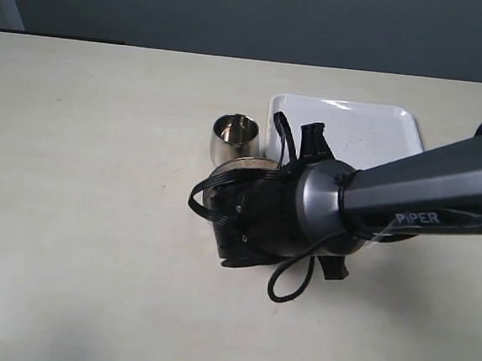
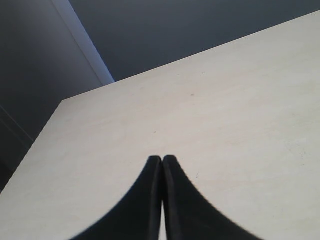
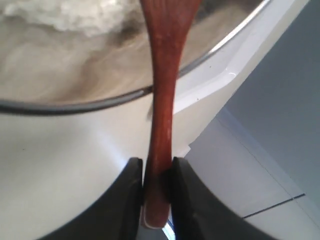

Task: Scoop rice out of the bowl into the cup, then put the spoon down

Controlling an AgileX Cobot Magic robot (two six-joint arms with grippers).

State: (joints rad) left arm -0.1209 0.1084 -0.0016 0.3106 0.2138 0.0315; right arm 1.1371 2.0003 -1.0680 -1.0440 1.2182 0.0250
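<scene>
reaching in from the right side of the exterior view, the right arm (image 1: 408,204) crosses the counter (image 1: 81,175) and covers most of the bowl (image 1: 247,164), so only a sliver of rim shows under the wrist. the cup (image 1: 234,132) stands upright just beside that rim on the bowl's far side, with the white tray (image 1: 372,129) to its right. the right hand itself is hidden here.

the left wrist view shows the left hand (image 2: 162,162) clenched on nothing, fingertips pressed together over bare counter, with none of the task's things near it.

the right wrist view shows the right hand (image 3: 157,167) grasping the spoon (image 3: 162,100) near the end of its handle. the handle's long axis runs straight out from the hand, over the bowl (image 3: 75,107) rim and down toward the rice (image 3: 75,15) heaped against the far wall. the head is cut off by the frame, so its load cannot be told. the tray (image 3: 215,85) edge shows past the rim.

the carry to the cup looks short, and only the right arm is placed for it.
</scene>
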